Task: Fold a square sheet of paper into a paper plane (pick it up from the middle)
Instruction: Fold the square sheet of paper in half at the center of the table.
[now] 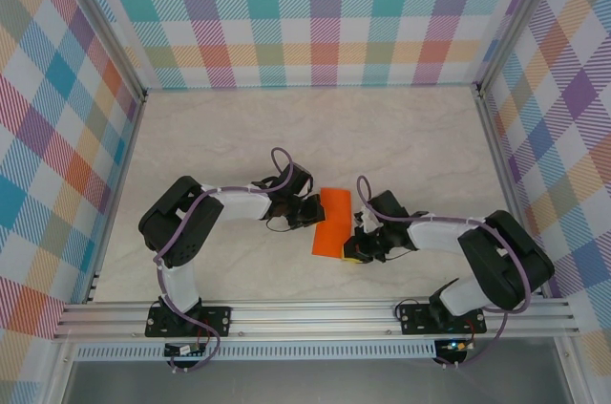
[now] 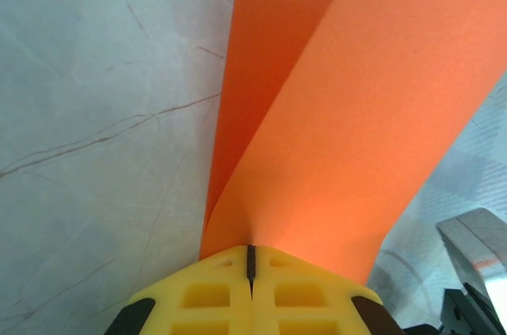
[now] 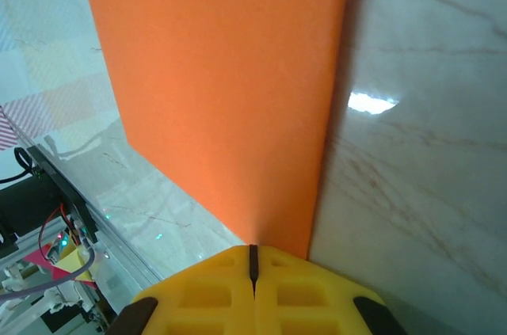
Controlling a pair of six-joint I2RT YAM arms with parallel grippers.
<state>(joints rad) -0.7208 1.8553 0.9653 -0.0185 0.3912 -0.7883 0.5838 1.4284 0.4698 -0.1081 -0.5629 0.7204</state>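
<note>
The left gripper [image 2: 251, 262] and the right gripper [image 3: 253, 260] both pinch the square sheet of paper [image 1: 331, 223], seemingly thin and floppy, best held gently at opposite edges

The table [image 1: 401, 146] fills the middle of the top view: a pale, marble-look slab with thin brown veins, glossy enough to throw back a light spot at the right of the right wrist view. The paper [image 1: 333, 221] sits mid-frame over it, bent double; whether it touches the surface cannot be told. A metal rail [image 1: 315, 313] runs along the table's bottom edge.
</note>
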